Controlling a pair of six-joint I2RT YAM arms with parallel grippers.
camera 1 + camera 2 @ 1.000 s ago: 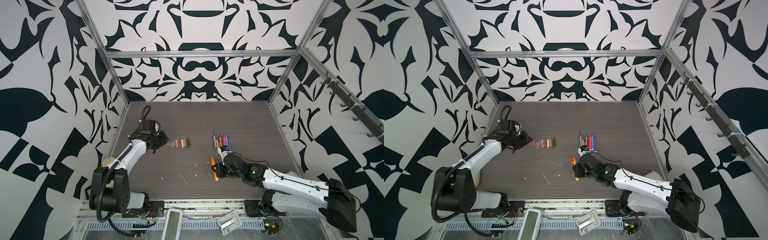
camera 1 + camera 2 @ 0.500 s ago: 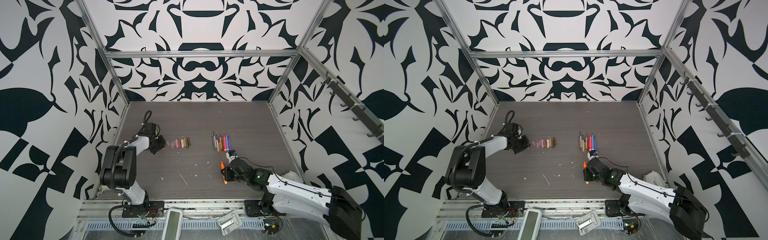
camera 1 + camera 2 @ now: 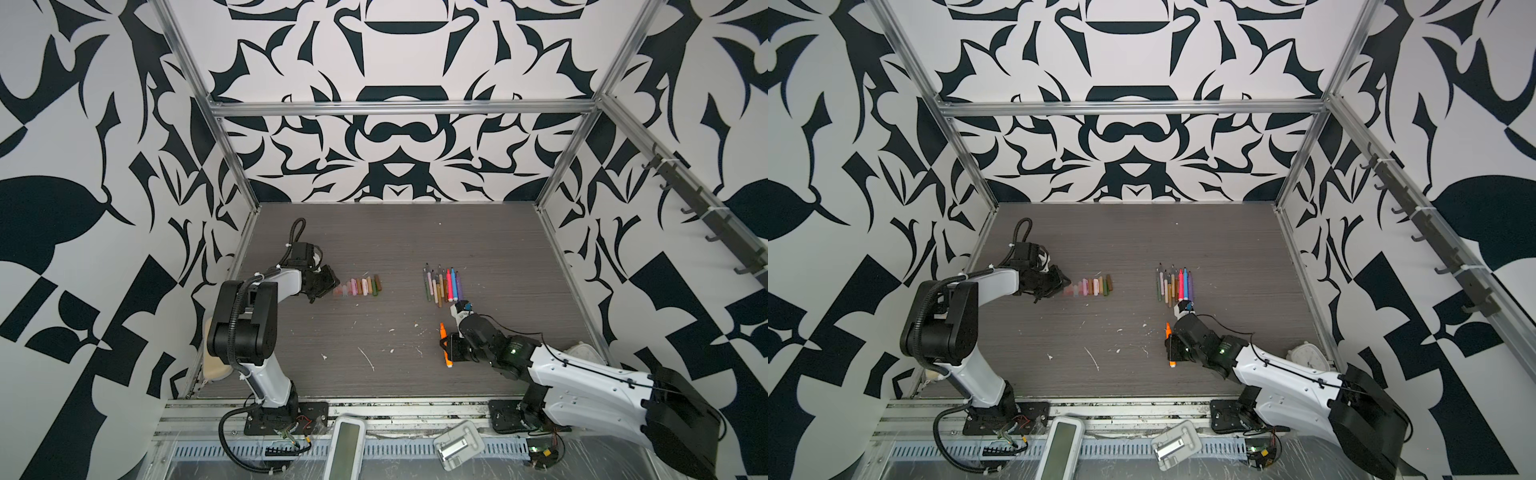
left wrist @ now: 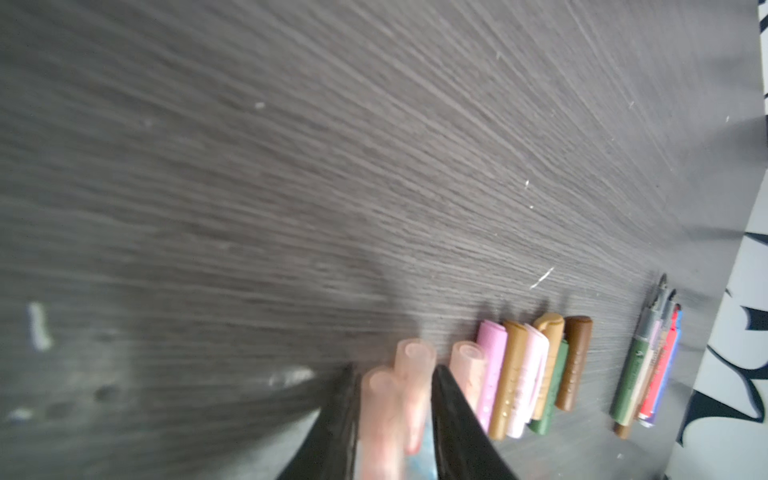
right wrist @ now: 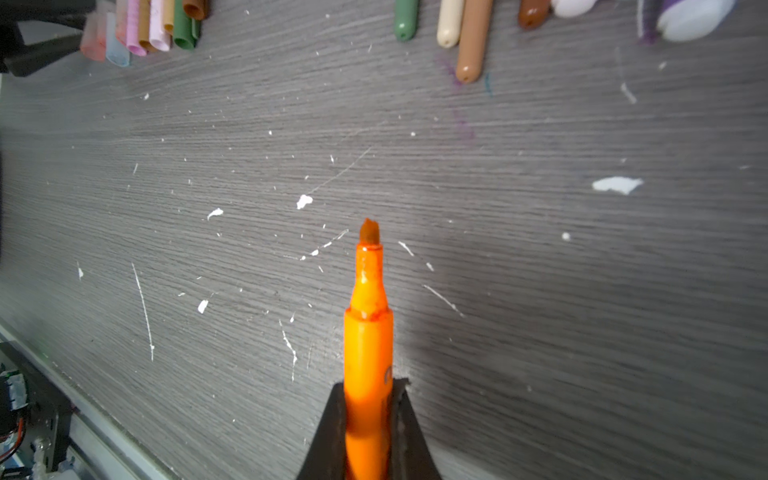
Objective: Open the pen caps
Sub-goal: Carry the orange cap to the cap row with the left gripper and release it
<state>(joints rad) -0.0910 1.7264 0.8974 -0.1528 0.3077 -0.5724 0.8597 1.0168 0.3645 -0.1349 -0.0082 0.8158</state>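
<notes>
**Caps parked left, bare pens right, one orange pen in hand**

Left end effector (image 3: 328, 286) lies low over the worktop (image 3: 374, 232), at the left end of the row of pen caps (image 3: 359, 286). In the left wrist view its jaws flank two pale pink translucent caps (image 4: 415, 361), side by side. The jaws stand narrowly apart, and I cannot tell whether they pinch the caps or merely sit beside them.

The spot reads as a drop point. The caps lie side by side and touching, in pink, tan, olive and brown. One more set at the left end would lengthen the row without disturbing it.

Well apart to the right, the pens (image 3: 442, 284) lie in a matching row with their pointed tips facing far. Keeping them this far from the caps probably stops the two sorts mixing.

Nearer, and just below that row, the right end effector (image 3: 448, 349) is clamped on the barrel of the orange pen (image 5: 368, 332). The grip leaves the bare chisel tip clear of the jaws. With its cap off, this pen looks bound for the row of pens.
</notes>
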